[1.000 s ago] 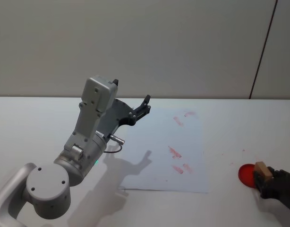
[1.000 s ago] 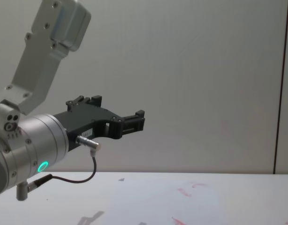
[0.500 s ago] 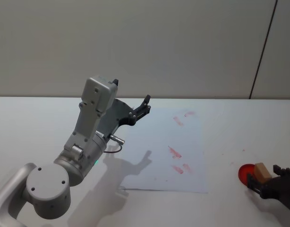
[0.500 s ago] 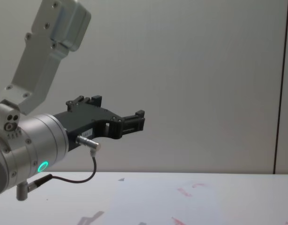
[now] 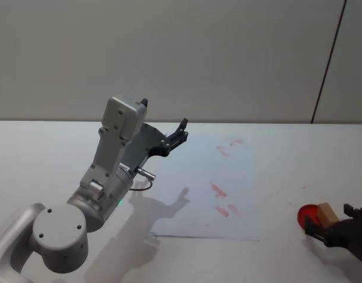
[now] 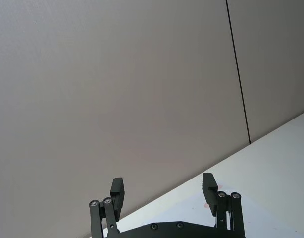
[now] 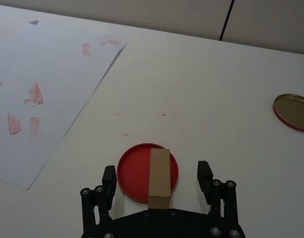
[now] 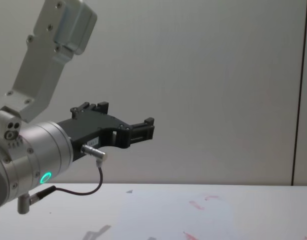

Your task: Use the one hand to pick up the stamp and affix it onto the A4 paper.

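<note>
Right hand (image 7: 157, 181) low over the white desk (image 7: 231, 99), fingers spread wide, gripping nothing. Between the fingers, untouched: the stamp (image 7: 160, 178), a wooden block lying across a red round pad (image 7: 132, 171). Well off to one side of that hand, the A4 paper (image 7: 48, 84), flat, with faint red marks. Farther out, a gold lid (image 7: 292, 112). Left hand (image 5: 180, 132) raised above the paper's far edge, also wide open. Behind, a plain grey wall (image 5: 198, 53).

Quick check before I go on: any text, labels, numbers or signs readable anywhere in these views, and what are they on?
No readable text anywhere.
A4 paper: red stamp smudges only, no legible characters.
Left gripper: a small pale label on its body, too small to read.
Stamp, red ink pad: unmarked.
</note>
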Motion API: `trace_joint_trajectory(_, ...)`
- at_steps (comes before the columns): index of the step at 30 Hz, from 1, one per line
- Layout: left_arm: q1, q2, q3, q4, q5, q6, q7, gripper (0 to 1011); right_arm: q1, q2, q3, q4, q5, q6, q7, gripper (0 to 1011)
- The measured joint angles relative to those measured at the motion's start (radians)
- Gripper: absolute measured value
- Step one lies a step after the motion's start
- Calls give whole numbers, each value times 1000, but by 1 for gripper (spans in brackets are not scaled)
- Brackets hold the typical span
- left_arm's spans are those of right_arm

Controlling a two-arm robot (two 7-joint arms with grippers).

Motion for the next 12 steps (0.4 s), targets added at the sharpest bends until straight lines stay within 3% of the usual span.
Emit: trace_joint_trajectory(12, 0, 0, 0, 0, 0, 0, 0, 1003, -73, -15, -5, -80, 11, -123, -48, 1001)
